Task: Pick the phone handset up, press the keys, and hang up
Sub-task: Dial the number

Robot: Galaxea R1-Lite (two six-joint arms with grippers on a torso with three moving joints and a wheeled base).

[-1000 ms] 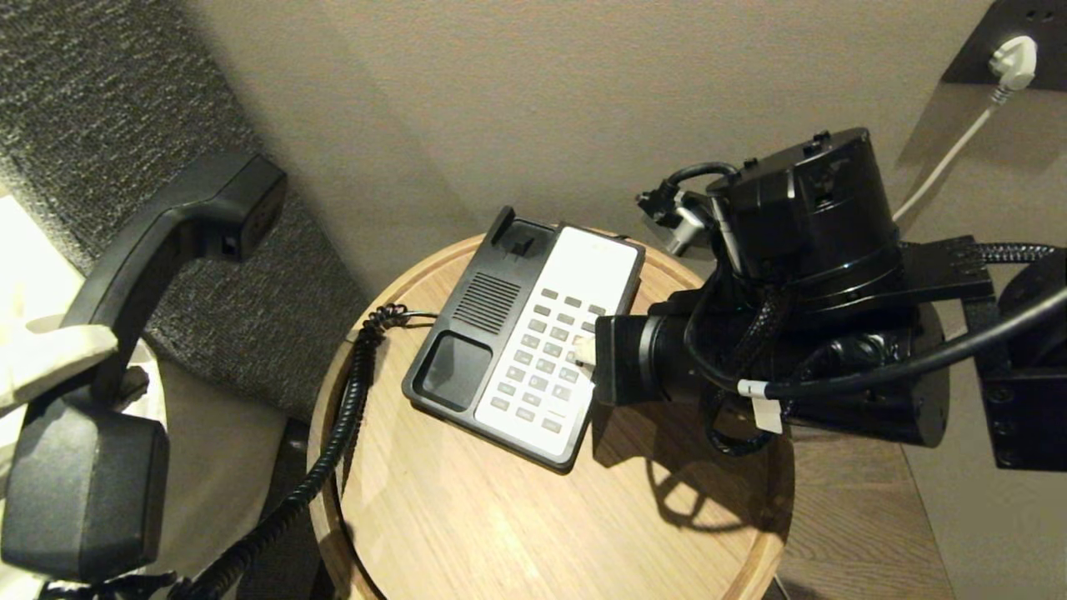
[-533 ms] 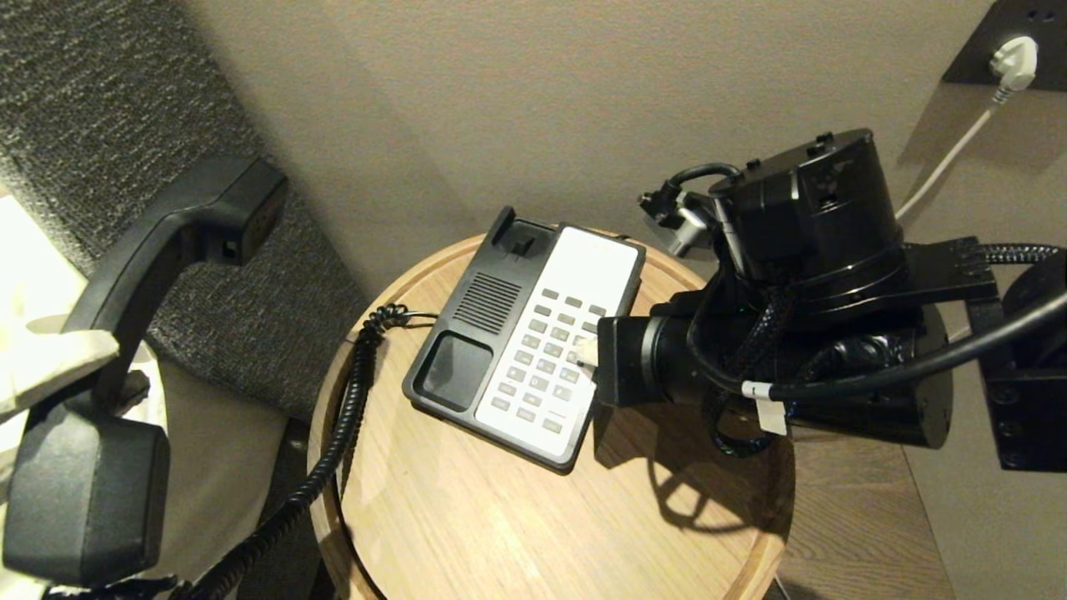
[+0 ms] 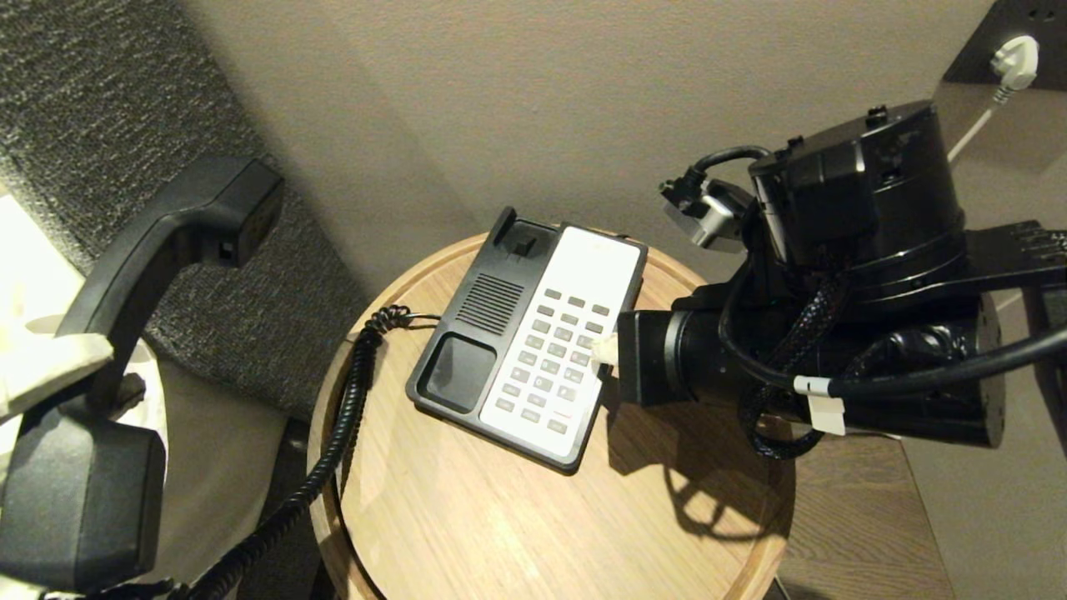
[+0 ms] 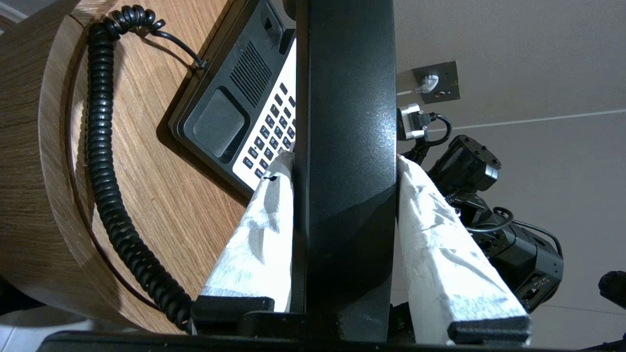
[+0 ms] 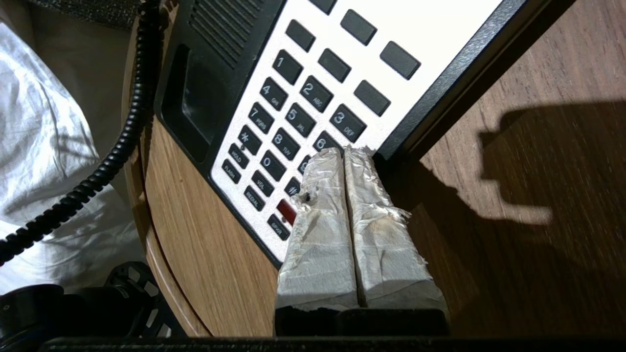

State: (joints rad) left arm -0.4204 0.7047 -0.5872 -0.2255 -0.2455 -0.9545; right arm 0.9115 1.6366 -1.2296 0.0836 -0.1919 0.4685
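The black phone handset (image 3: 142, 275) hangs in the air left of the table, upright, with my left gripper (image 3: 54, 362) shut on its middle. In the left wrist view the white-wrapped fingers (image 4: 264, 220) press both sides of the handset (image 4: 347, 98). Its black coiled cord (image 3: 333, 433) runs down to the black-and-white phone base (image 3: 467, 325) on the round table. My right gripper (image 3: 604, 350) is shut and holds nothing. Its tips (image 5: 345, 151) sit over the right edge of the keys (image 5: 293, 117), beside the 6 key.
The round wooden table (image 3: 500, 517) has a raised rim and bare wood in front of the phone. A grey upholstered panel (image 3: 100, 83) and white bedding (image 5: 44, 146) lie to the left. A wall socket with a white plug (image 3: 1013, 62) is at the back right.
My right arm has drawn back to the right, and its shut tips have slid from further in on the keypad to its right edge. The left gripper and handset have stayed still.
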